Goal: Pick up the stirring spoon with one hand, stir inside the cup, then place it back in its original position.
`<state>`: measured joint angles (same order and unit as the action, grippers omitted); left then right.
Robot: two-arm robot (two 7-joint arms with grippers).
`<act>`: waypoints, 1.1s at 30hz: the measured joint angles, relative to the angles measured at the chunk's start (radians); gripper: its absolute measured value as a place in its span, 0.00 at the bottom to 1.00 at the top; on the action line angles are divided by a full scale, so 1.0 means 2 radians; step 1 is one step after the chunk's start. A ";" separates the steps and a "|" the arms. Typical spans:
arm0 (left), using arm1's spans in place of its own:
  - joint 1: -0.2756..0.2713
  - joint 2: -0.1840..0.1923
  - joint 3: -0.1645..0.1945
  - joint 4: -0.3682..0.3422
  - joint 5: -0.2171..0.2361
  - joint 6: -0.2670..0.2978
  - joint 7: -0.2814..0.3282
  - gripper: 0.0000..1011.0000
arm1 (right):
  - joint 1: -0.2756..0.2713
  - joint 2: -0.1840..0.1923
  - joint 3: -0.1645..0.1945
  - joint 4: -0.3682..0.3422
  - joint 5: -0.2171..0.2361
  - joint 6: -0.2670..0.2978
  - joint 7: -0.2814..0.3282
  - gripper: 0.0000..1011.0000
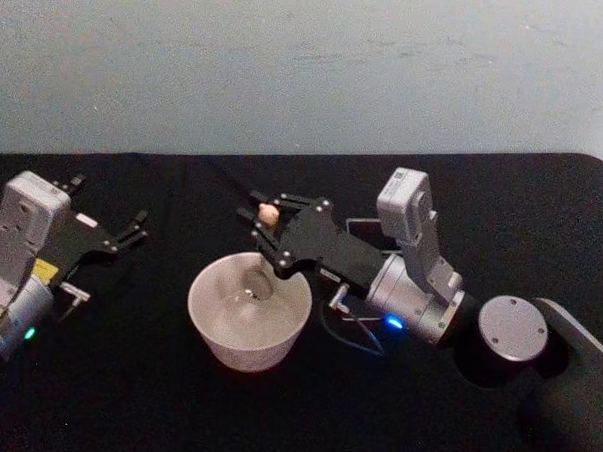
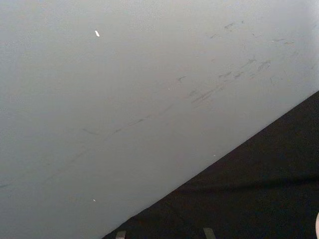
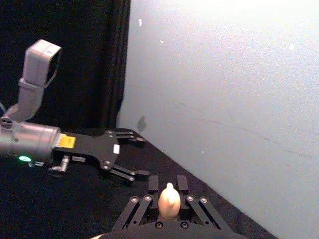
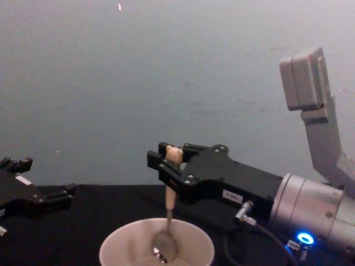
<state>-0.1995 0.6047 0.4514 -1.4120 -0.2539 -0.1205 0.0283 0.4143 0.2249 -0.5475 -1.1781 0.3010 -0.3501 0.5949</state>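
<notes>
Pickup done, stir looks underway: right gripper (image 4: pixel 166 158) above the cup (image 1: pixel 241 346) clamps the stirring spoon (image 4: pixel 168 208) by its handle, bowl down inside the cup; put-back not yet done; left gripper (image 1: pixel 107 206) idles, fingers spread, left of the cup.

A robot lab or test bench is suggested: a table (image 1: pixel 123 408) covered in plain black cloth is spread across the lower half of the head view, a bare pale wall (image 1: pixel 308 66) streaked with scuff marks (image 2: pixel 214 92) is seen across the top, and a black curtain (image 3: pixel 75 50) is hung beside it
</notes>
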 joint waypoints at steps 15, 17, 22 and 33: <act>0.000 0.000 0.000 0.000 0.000 0.000 0.000 0.99 | -0.017 0.020 0.013 -0.025 0.001 0.006 0.011 0.21; 0.000 0.000 0.000 0.000 0.000 0.000 0.000 0.99 | -0.024 0.025 0.014 -0.035 0.004 0.011 0.013 0.21; 0.000 0.000 0.000 0.000 0.000 0.000 0.000 0.99 | -0.043 0.039 0.016 -0.061 0.016 0.023 0.020 0.21; 0.000 0.000 0.000 0.000 0.000 0.000 0.000 0.99 | -0.055 0.044 -0.003 -0.086 0.031 0.032 0.041 0.21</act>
<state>-0.1996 0.6046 0.4514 -1.4120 -0.2539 -0.1205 0.0283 0.3034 0.3121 -0.5534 -1.3497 0.3632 -0.2870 0.6769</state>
